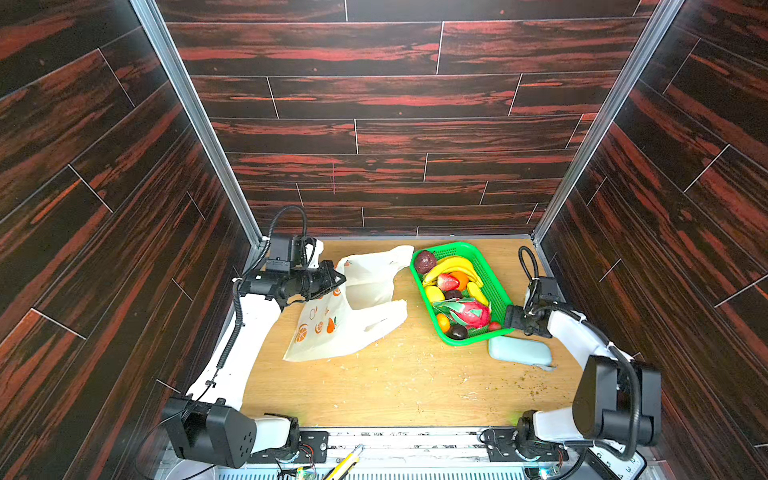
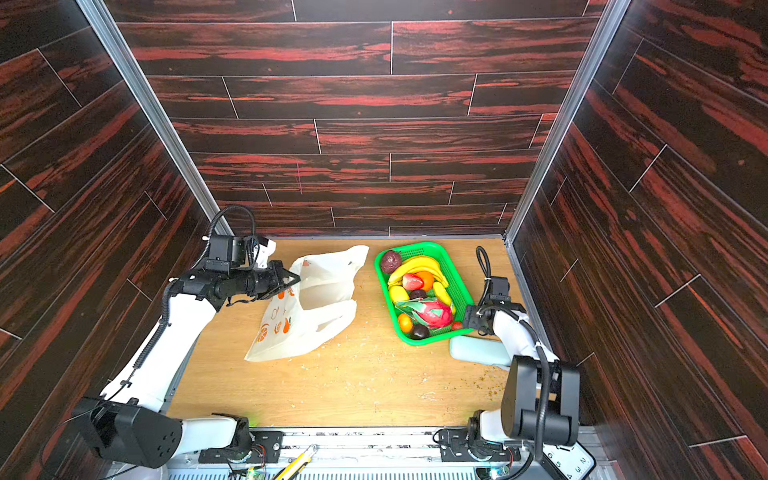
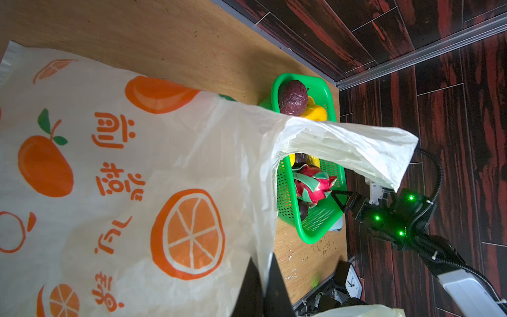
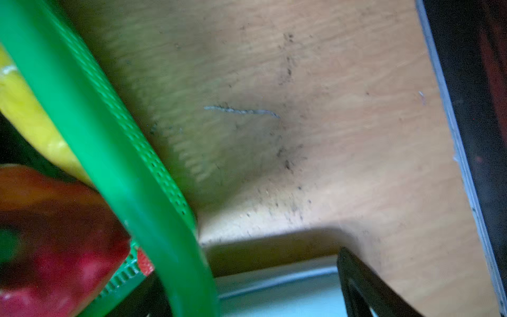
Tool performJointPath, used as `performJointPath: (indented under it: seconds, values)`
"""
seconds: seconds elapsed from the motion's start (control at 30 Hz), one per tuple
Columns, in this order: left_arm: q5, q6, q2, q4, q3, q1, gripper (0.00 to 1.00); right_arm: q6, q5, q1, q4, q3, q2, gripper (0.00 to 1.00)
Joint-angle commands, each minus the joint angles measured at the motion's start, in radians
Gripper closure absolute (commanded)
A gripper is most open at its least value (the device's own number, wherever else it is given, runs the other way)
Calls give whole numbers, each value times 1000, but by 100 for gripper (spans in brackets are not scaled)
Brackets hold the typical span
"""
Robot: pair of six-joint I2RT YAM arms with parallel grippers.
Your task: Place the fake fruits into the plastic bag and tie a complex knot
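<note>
Left wrist view: my left gripper (image 3: 262,291) is clamped shut on an edge of the plastic bag (image 3: 137,164), which lies left of the green basket (image 1: 457,246). In both top views my right gripper (image 1: 507,319) stands wide open at the basket's near corner; the fake fruits (image 1: 455,286) fill it.

Cream plastic bag (image 1: 353,328), orange prints; green basket (image 1: 493,286).

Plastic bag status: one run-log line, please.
left gripper shut on plastic bag edge; right gripper open at green basket rim; fake fruits in green basket
</note>
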Motion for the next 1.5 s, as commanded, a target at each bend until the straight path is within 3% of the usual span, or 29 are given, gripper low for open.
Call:
performJointPath:
  seconds: [0.0,0.13,0.27,0.47,0.6,1.07,1.47]
  values:
    - [27,24,-30,3,32,7,100,6,-9,-8,3,-27,-101,10]
    - [49,24,-31,5,30,7,100,-63,-166,1,43,-1,-185,10]
    - [53,20,-36,17,25,8,100,-150,-141,88,9,95,-196,10]
    - [59,5,-41,24,22,7,100,-290,-137,279,-62,293,-20,10]
    - [62,-9,-41,24,22,7,100,-341,-145,353,-70,402,120,9]
    - [42,-2,-51,22,18,7,100,-467,-214,394,-12,572,431,12]
    - [20,16,-49,-4,27,7,100,-499,-132,432,-27,672,586,23]
